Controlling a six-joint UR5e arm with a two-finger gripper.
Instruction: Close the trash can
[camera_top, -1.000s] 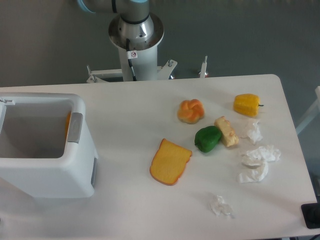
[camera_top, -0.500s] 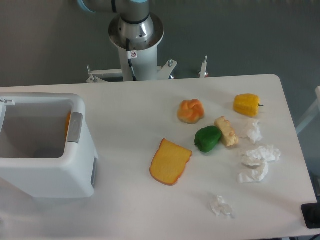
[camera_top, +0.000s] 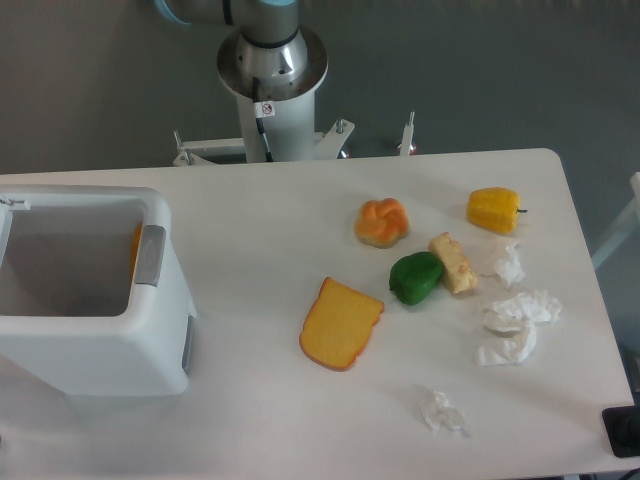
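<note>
The trash can (camera_top: 150, 340) is a large white rectangular bin at the left of the table, standing open at the top. A grey tab (camera_top: 151, 255) sits on its right rim, and something orange shows just inside next to it. Only the arm's base column (camera_top: 272, 80) and a bit of its upper link are in the camera view, behind the table's far edge. The gripper is out of view.
On the table lie a slice of bread (camera_top: 341, 323), a braided bun (camera_top: 382, 221), a green pepper (camera_top: 415, 277), a pale yellow block (camera_top: 453, 262) and a yellow pepper (camera_top: 494, 209). Crumpled white tissues (camera_top: 516, 325) lie at the right, and a small clear wrapper (camera_top: 441, 411) near the front.
</note>
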